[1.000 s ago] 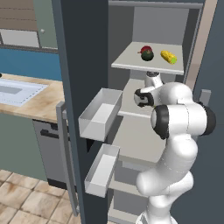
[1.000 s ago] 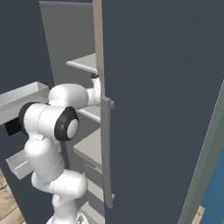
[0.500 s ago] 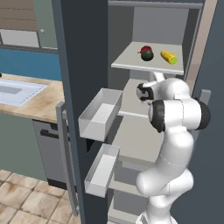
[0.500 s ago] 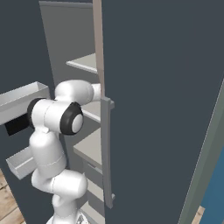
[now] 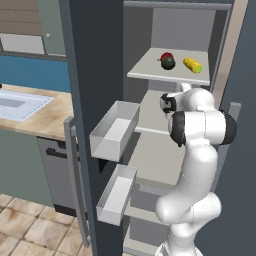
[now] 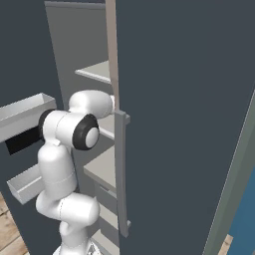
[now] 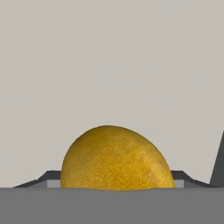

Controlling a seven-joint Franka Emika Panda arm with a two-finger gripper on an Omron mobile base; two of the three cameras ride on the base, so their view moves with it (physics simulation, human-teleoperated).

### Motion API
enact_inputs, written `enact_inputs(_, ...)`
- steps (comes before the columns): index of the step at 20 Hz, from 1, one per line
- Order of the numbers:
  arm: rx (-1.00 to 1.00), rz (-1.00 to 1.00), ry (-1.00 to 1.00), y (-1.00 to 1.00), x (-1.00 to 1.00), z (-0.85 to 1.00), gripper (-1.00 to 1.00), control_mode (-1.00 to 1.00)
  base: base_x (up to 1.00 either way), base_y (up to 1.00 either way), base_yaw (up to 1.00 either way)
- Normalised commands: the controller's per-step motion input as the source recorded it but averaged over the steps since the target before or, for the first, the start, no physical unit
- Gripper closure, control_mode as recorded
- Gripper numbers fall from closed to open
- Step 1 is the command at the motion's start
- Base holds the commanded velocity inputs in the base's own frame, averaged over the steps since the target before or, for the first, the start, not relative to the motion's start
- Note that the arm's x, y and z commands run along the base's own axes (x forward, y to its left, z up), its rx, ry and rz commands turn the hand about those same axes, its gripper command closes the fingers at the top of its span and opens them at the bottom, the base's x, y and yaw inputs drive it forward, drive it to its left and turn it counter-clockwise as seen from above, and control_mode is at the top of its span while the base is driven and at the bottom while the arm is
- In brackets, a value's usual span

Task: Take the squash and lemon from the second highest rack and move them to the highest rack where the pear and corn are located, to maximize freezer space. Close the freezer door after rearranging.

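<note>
I'm reaching deep into the freezer (image 5: 150, 45) now, arm (image 5: 197, 125) bent over the second rack (image 5: 150, 117), hand buried at the back of it. Through the hand view the lemon (image 7: 117, 157) sits right up against the lens, big and yellow, low and centred, with the pale shelf surface behind it, so it's lined up between the fingers, which is exactly where I want it for a pinch across its width. Whether the gripper (image 7: 117, 186) has actually bitten I can't tell: the tips are masked at the bottom of that view, and the fruit hides whatever gap is left. Up top, the pear (image 5: 168, 61) and corn (image 5: 192, 65) lie side by side near the middle of the highest rack (image 5: 145, 72), leaving bare shelf toward its front-left corner; that's my landing spot, I reckon. The squash I can't pick out, the arm blocks that part of the shelf. The door (image 5: 92, 100) stands wide open on my left, its bins (image 5: 115, 130) jutting out, so I'd judge the lift needs to come straight back and up, clear of the upper shelf's lip.
</note>
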Motion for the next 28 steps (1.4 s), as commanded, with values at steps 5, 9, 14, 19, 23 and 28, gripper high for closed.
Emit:
enact_inputs(5,0.01,0.00,-0.10,0.00,0.12,-0.30,1.00,-1.00,0.00,0.00,0.00)
enact_inputs(9,0.00,0.00,-0.03,0.35,0.00,-0.32,1.00,-1.00,0.00,0.00,0.00)
enact_inputs(14,0.00,0.00,0.00,0.71,0.00,-0.43,1.00,-1.00,0.00,0.00,0.00)
enact_inputs(19,0.00,0.00,0.00,0.77,-0.02,-0.41,1.00,-1.00,0.00,0.00,0.00)
enact_inputs(23,0.00,0.00,0.00,0.86,0.00,-0.55,1.00,-1.00,0.00,0.00,0.00)
enact_inputs(28,0.00,0.00,0.00,0.87,-0.11,-0.58,1.00,-1.00,0.00,0.00,0.00)
